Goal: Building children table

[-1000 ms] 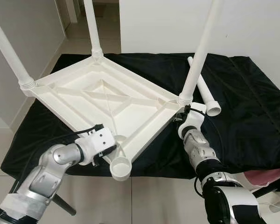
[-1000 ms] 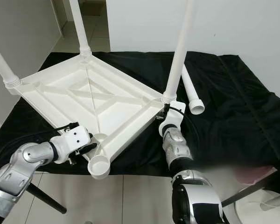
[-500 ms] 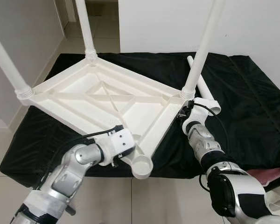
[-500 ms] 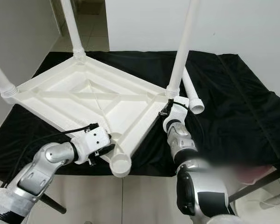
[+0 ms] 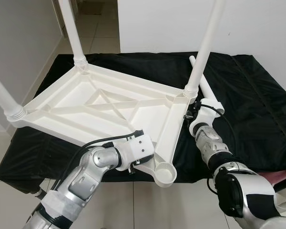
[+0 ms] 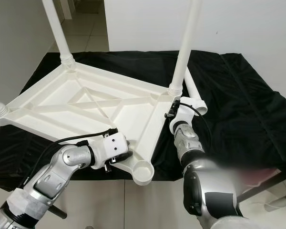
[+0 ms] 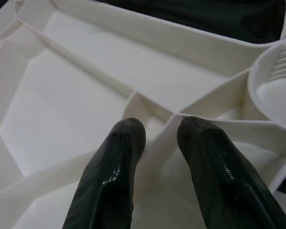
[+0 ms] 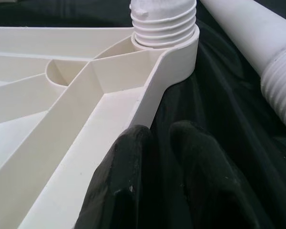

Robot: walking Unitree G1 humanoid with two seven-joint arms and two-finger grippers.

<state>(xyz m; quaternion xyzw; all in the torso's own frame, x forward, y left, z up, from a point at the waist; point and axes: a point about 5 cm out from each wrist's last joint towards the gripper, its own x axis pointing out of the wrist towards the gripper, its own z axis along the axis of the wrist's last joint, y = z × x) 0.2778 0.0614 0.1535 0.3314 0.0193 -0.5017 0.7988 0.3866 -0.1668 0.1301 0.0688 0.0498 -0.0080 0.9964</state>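
Observation:
A white plastic table top lies upside down on a black-covered surface. Three white legs stand in its corners: one on the right, one at the far corner, one on the left. The near corner socket holds no leg. A loose leg lies on the cloth beside the right corner. My left gripper is open astride a rib beside the near socket. At the right corner, my right gripper is just outside the rim below the threaded leg end.
The black cloth surface ends just behind the near socket, which overhangs the tiled floor. A white wall stands behind, and a doorway opens at the far left. Bare cloth stretches to the right of the loose leg.
The table top has turned on the cloth, its near socket corner swinging to the right. My left gripper went with it, and my right gripper stayed nearly in place at the right corner.

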